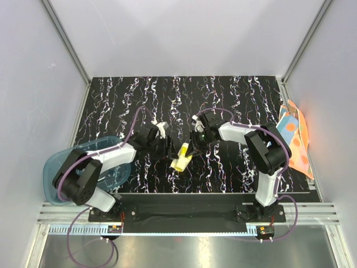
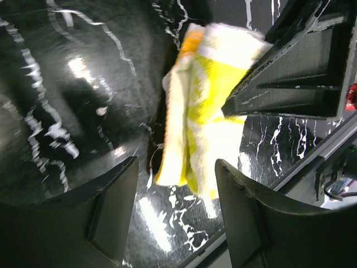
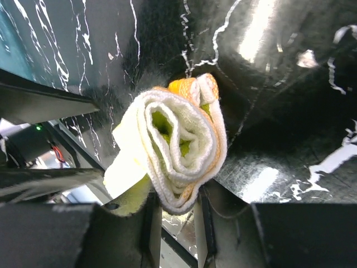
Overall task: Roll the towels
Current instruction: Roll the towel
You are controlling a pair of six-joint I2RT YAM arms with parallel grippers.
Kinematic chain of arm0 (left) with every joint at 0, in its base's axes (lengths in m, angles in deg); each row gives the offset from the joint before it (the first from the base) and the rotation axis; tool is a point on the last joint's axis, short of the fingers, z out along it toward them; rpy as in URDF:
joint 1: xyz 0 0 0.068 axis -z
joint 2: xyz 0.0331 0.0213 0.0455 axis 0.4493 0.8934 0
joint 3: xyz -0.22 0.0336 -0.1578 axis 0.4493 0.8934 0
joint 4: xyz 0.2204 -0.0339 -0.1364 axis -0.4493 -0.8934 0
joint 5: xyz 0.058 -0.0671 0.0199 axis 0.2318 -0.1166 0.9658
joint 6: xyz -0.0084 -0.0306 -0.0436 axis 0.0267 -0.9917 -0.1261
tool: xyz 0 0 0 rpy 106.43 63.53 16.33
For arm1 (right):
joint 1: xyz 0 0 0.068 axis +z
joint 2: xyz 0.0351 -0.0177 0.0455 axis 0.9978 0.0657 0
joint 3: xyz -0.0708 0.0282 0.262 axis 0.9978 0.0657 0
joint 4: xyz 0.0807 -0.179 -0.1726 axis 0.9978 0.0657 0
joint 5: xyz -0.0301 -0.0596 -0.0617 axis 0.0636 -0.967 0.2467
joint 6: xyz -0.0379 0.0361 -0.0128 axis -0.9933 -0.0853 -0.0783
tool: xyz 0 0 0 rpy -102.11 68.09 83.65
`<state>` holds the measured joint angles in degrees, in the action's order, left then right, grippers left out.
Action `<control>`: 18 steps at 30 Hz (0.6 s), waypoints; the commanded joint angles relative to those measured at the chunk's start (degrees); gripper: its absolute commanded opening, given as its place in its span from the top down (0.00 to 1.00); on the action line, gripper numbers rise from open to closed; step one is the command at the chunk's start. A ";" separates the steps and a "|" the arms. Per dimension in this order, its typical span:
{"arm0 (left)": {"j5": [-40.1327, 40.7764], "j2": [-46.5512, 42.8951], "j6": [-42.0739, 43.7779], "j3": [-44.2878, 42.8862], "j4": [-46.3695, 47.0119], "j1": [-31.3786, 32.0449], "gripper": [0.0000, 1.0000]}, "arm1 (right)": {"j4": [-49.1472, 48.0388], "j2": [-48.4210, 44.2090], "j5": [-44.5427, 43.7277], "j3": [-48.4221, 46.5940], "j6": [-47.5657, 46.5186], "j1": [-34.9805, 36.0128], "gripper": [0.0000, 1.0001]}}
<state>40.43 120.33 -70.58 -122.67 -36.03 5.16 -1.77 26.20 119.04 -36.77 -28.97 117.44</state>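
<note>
We count 2 towels. The yellow towel (image 3: 178,151), 1 loose roll, is near the middle of the black marbled table (image 1: 223,100), between the 2 grippers. The right gripper (image 3: 175,218) pinches the roll's end, its fingers closed on the cloth. The left gripper (image 2: 175,164) has its 2 fingers spread apart, the roll just beyond them. The orange towel (image 1: 295,139) lies unrolled at the table's right edge, well apart from the roll. 1 blue tray (image 1: 53,167) sits at the left.
</note>
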 commanded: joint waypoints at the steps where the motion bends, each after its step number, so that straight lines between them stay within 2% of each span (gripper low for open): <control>1: -0.51 2.75 2.13 -2.37 4.38 1.36 0.37 | 6.12 2.39 -5.02 -2.01 -4.93 1.76 0.78; 7: -3.15 7.94 2.21 -2.81 8.60 2.33 0.37 | 9.19 3.53 -5.19 -4.91 -6.78 2.81 0.77; 10: -0.70 10.05 2.48 -3.08 7.55 2.77 0.39 | 9.72 3.62 -5.28 -5.61 -7.30 2.90 0.77; 12: 1.06 11.28 2.65 -2.82 7.10 2.77 0.43 | 10.43 3.88 -5.20 -6.31 -7.74 2.90 0.77; 14: 1.33 12.60 2.48 -2.11 7.89 2.77 0.50 | 10.87 4.15 -5.19 -7.02 -8.18 2.90 0.77; 15: 0.98 13.04 2.39 -2.02 8.33 2.86 0.62 | 11.13 4.32 -5.19 -7.28 -8.44 2.90 0.77; 17: 0.10 13.83 1.78 -1.41 9.65 2.77 0.75 | 11.66 4.58 -5.46 -7.72 -8.62 2.90 0.76; 18: -0.16 14.36 1.69 -1.23 10.09 2.77 0.87 | 11.83 4.67 -5.63 -8.16 -8.80 2.90 0.76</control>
<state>36.32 131.15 -70.71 -124.77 -26.98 7.82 6.89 29.08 116.98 -43.66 -35.24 119.19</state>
